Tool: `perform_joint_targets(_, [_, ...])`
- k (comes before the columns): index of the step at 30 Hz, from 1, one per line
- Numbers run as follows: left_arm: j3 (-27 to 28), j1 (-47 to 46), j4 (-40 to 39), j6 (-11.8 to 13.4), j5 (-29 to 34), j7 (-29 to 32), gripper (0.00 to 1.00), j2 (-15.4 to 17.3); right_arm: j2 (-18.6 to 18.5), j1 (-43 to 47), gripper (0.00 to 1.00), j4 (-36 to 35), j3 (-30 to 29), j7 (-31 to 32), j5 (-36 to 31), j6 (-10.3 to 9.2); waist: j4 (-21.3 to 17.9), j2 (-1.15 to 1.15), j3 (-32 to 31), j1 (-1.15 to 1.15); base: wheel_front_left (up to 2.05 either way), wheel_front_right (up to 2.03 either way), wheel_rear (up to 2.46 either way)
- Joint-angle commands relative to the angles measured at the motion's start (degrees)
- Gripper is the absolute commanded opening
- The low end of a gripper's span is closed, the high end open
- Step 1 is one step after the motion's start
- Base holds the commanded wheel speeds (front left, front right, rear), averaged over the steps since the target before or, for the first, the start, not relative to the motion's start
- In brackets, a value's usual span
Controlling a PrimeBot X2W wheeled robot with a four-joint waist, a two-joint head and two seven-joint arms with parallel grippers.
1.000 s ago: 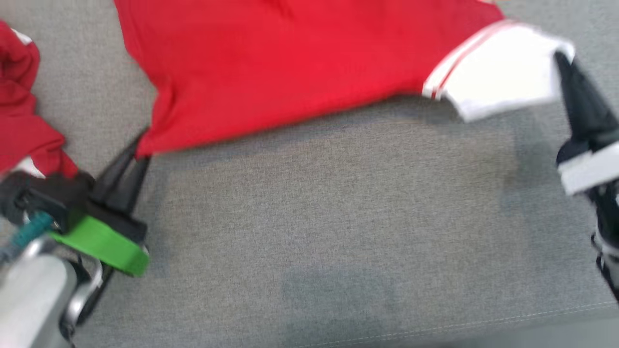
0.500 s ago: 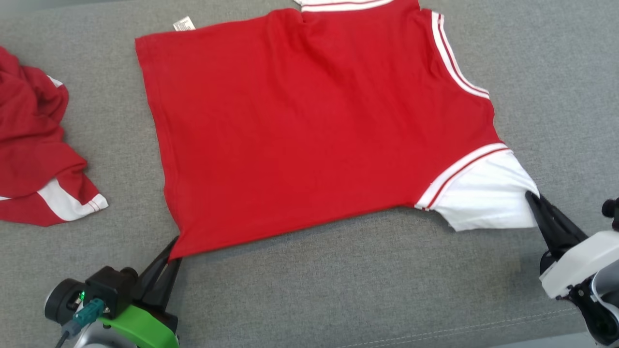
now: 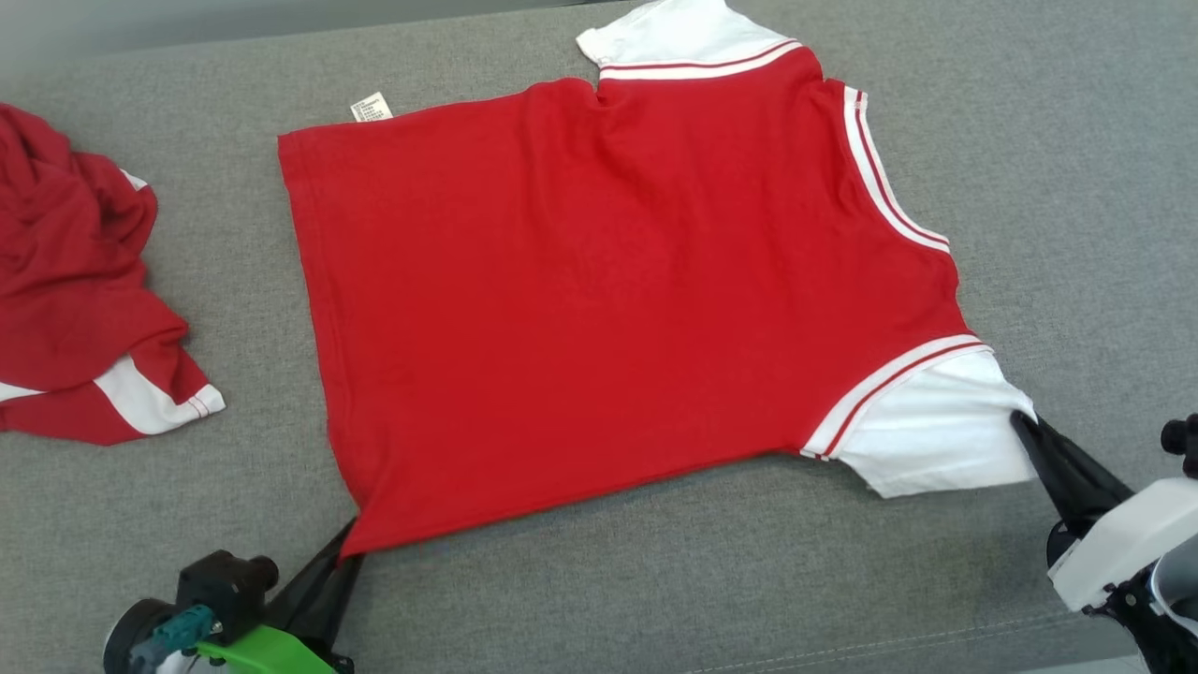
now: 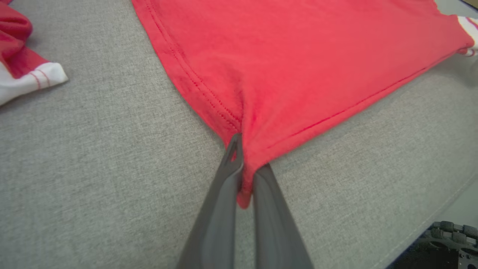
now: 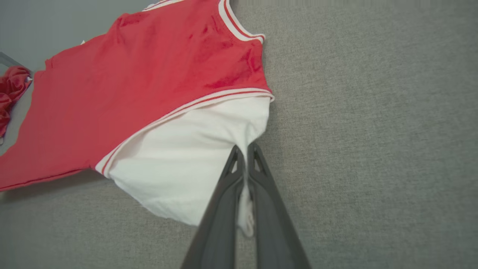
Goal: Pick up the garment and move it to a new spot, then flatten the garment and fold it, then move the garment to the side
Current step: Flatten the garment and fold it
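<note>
Head view: shows the garment [image 3: 599, 309] spread nearly flat over the middle of the grey upholstered surface [image 3: 655, 580], with its hem toward the left edge and its white-trimmed neck toward the right edge. Shows the left gripper [image 3: 348, 550] clamped on the near hem corner and the right gripper [image 3: 1022, 423] clamped on the near white sleeve [image 3: 936, 445], both close to the front edge. Shows a second crumpled red garment [image 3: 75, 300] well apart, by the left edge.

Left wrist view: confirms fingers pinched tight on red cloth, with the hem corner poking out between them.

Right wrist view: confirms fingers pinched on a bunch of white sleeve cloth.

Looks like the flattening step, almost done. Probably calls next for releasing both held corners and then closing both grippers again for a fresh grip.
</note>
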Motion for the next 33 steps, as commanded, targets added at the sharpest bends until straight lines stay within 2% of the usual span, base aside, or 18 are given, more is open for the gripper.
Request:
perform_joint_targets(1, [0.87,0.43,-0.75,0.63,-1.3,0.57,0.0,1.03,-0.44,-1.69,0.0,-0.88,-0.52,0.51,0.02,-0.08,-0.15,0.0,0.7,0.0,0.0,0.0,0.0])
perform_joint_targets(7, [3.85,-3.77,-7.54,0.54,-5.06,6.78,0.0,4.32,-1.19,-9.5,0.0,-3.03,-0.82,4.41,0.43,-0.08,0.34,0.0,4.0,0.0,0.0,0.0,0.0])
perform_joint_targets(11, [5.11,-7.78,-9.4,0.42,-7.28,11.93,0.0,5.64,-0.94,-16.24,0.0,-1.66,-0.35,7.27,0.43,-0.08,1.21,0.0,6.31,0.0,0.0,0.0,0.0])
perform_joint_targets(16, [5.18,-13.86,-7.43,0.61,-9.19,17.98,0.0,4.26,0.58,-24.99,0.0,2.92,1.56,9.33,-1.3,-0.07,1.78,0.0,8.35,0.0,0.0,0.0,0.0])
perform_joint_targets(26, [1.41,-24.49,1.73,-3.53,-8.84,25.95,0.0,1.04,2.08,-34.89,0.0,13.45,6.98,8.26,-3.42,-0.06,2.83,0.0,10.04,0.0,0.0,0.0,0.0])
perform_joint_targets(27, [1.48,-25.12,2.45,-3.33,-8.88,26.29,0.09,0.78,2.02,-35.38,0.0,14.05,7.04,7.66,-3.7,-0.05,2.8,0.0,10.02,0.0,0.0,0.0,0.0])
perform_joint_targets(28, [1.38,-25.51,3.12,-3.21,-9.07,26.77,0.25,0.64,1.97,-36.06,0.0,14.73,6.89,6.97,-4.11,-0.05,2.72,0.0,9.96,0.0,0.0,0.0,0.0])
perform_joint_targets(29, [1.3,-25.81,3.61,-3.36,-9.36,27.22,0.62,0.51,2.12,-36.51,0.46,15.52,6.93,6.36,-4.61,-0.06,2.6,0.0,9.81,0.0,0.0,0.0,0.0])
perform_joint_targets(30, [1.31,-26.15,3.94,-3.51,-9.51,27.53,1.0,0.49,2.34,-36.9,1.0,16.24,6.93,5.78,-5.02,-0.05,2.49,0.0,9.68,0.0,0.0,0.0,0.0])
perform_joint_targets(33, [2.03,-26.78,4.58,-2.96,-9.28,26.76,1.0,0.56,2.6,-37.67,1.0,17.6,7.24,4.69,-5.9,-0.04,2.28,0.0,9.01,0.0,0.0,0.0,0.0])
